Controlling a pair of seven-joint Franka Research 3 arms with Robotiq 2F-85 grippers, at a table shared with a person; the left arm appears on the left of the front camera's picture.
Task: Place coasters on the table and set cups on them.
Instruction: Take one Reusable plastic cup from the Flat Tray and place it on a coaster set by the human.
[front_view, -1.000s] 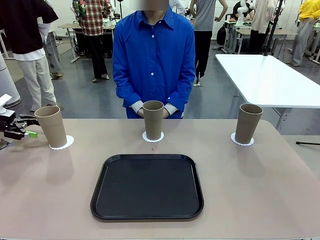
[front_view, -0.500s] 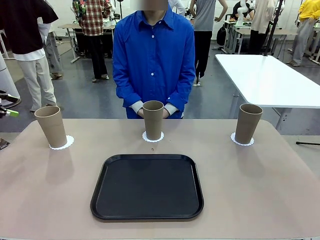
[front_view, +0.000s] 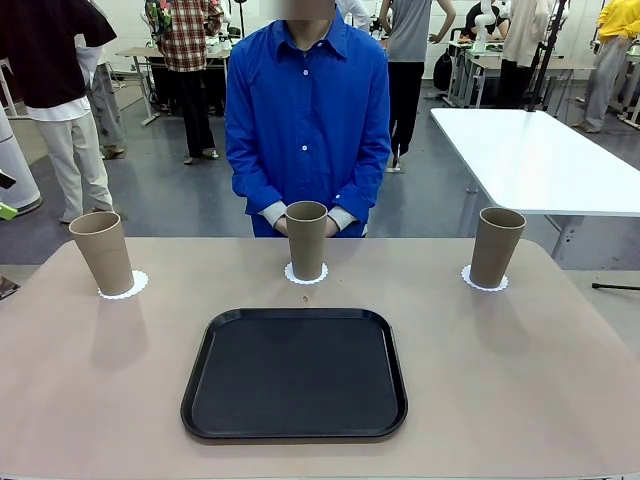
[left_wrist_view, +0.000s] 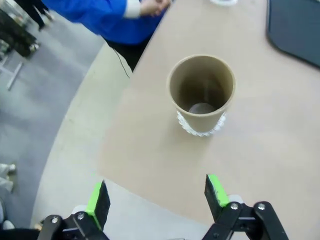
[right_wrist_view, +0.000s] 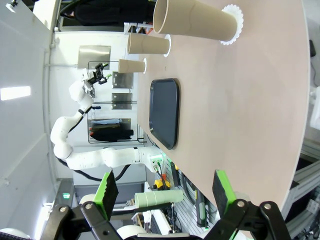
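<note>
Cups (front_view: 306, 239) stood upright on white scalloped coasters (front_view: 124, 285) along the table's (front_view: 520, 370) far edge. We judged them light, thin-walled and easily tipped, best gripped mid-wall. Our left gripper (left_wrist_view: 156, 197) and right gripper (right_wrist_view: 164, 192) hung spread and empty.

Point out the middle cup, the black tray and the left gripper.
Middle cup (front_view: 306, 243), front view, on its side wall.
Black tray (front_view: 294, 374), front view, on its flat floor.
Left gripper (left_wrist_view: 156, 197), left wrist view, midway between its open fingertips.

left end effector (left_wrist_view: 156, 197) open, right end effector (right_wrist_view: 165, 192) open
</note>
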